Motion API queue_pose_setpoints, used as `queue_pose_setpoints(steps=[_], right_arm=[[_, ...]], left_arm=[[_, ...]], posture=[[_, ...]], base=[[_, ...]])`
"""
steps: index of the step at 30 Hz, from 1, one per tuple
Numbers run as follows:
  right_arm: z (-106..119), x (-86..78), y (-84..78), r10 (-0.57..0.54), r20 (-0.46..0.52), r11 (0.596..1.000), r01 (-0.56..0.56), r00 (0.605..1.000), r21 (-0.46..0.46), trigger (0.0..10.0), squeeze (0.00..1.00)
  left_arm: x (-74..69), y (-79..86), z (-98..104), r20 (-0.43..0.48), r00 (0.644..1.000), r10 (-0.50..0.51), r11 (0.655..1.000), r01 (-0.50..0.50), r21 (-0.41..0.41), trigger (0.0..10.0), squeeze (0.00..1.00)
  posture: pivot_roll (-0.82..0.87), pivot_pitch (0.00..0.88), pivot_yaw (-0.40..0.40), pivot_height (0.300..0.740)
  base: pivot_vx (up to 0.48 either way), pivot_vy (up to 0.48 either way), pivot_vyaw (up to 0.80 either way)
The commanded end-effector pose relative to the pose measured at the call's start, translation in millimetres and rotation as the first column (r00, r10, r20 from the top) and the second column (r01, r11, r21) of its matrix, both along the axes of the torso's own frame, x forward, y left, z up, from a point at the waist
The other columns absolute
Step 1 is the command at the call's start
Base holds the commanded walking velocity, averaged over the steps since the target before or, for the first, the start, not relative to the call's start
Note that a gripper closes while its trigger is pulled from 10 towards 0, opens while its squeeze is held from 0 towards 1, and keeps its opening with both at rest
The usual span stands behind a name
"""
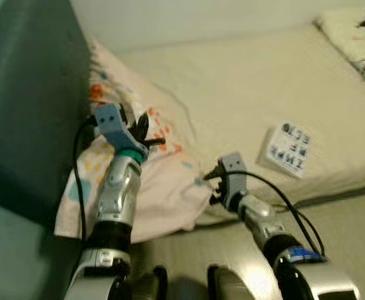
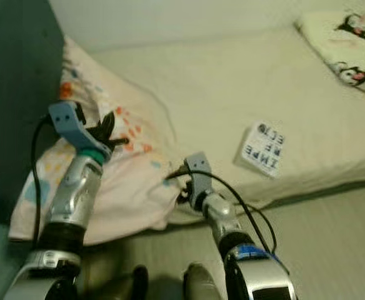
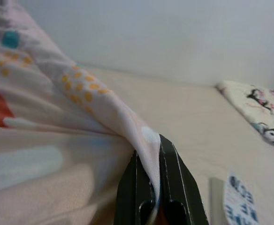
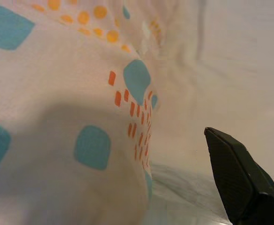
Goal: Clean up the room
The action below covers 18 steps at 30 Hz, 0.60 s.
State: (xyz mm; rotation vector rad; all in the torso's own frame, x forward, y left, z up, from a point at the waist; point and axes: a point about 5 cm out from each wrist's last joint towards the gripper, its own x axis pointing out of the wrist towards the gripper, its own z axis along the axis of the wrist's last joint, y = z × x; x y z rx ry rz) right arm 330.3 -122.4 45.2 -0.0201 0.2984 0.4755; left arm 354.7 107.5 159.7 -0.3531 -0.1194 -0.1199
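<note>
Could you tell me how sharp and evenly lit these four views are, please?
Both eye views are soft and slightly blurred, though the book's letters stay legible. The left wrist view is sharp on the left claw pinching the patterned pillow, hazier beyond. The right wrist view is blurry up close, with a shadow on the pillow beside the right claw.

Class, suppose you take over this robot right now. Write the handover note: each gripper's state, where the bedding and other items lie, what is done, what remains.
Left gripper: shut on the edge of the patterned pillow, lifting it near the dark headboard.
Right gripper: at the pillow's lower edge by the mattress side; one finger shows, grip unclear.
Small printed book lies on the mattress; cartoon-print pillow at the far corner.
Done: pillow gripped. Left: straighten the pillow, probably put away the book.
</note>
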Motion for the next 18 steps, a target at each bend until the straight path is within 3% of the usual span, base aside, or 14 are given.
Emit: queue_pose_setpoints(steps=[1,7,15,18], right_arm=[[4,0.7,12.8,0.03,0.029,0.999,-0.031,0.999,0.035,10.0,0.0],[4,0.0,14.8,0.036,0.028,0.999,-0.037,0.999,0.04,10.0,0.0],[4,-2.2,17.0,0.059,0.046,0.997,-0.061,0.997,0.049,10.0,0.0],[4,-3.9,19.4,0.102,0.065,0.994,-0.104,0.993,0.028,10.0,0.0]], left_arm=[[0.0,-6.8,6,0.039,0.999,-0.028,0.999,0.027,0.028,10.0,0.0],[0.1,-3.4,5,0.037,0.999,-0.017,0.999,0.016,0.033,10.0,0.0],[3.2,3.8,8,0.046,0.999,0.022,0.998,-0.025,0.062,10.0,0.0],[3.7,4.1,9,0.047,0.999,0.028,0.997,-0.031,0.065,10.0,0.0]], posture=[[-0.13,0.093,0.099,0.74],[-0.13,0.094,0.103,0.74],[-0.14,0.094,0.11,0.74],[-0.14,0.095,0.11,0.74]], base=[[0.0,0.0,0.0],[0.0,0.0,0.0],[0.337,0.0,0.0],[0.358,0.0,0.8]])
